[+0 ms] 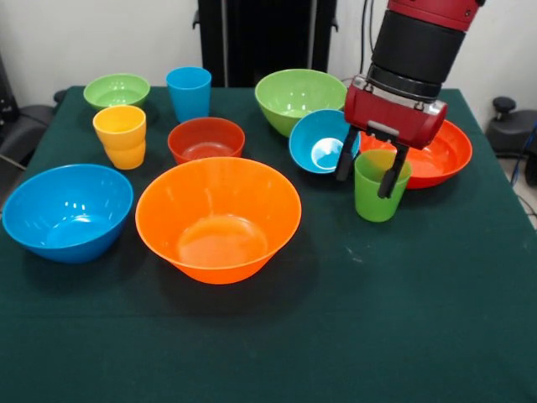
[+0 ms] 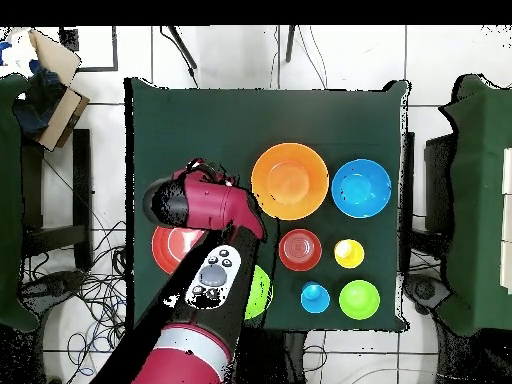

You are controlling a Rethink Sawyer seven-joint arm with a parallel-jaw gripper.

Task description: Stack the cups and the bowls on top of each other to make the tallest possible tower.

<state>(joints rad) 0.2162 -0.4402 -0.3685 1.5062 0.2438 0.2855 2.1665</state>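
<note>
Now the gripper (image 1: 369, 175) stands over the green cup (image 1: 380, 186) on the worktop (image 1: 403, 319) beside the flat orange bowl (image 1: 436, 155), its fingers (image 1: 345, 164) open but not yet astride the rim, holding nothing; next it should line up with the rim and lower.

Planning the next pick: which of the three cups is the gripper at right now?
The green cup, standing upright in front of the shallow orange-red bowl. The gripper has its open fingers not yet straddling its rim. The blue cup and yellow-orange cup stand across the table.

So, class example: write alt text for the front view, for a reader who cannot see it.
A red and black robot gripper hovers near the rim of an upright green cup on a dark green table. Unstacked bowls and cups surround it; no tower exists yet.
</note>
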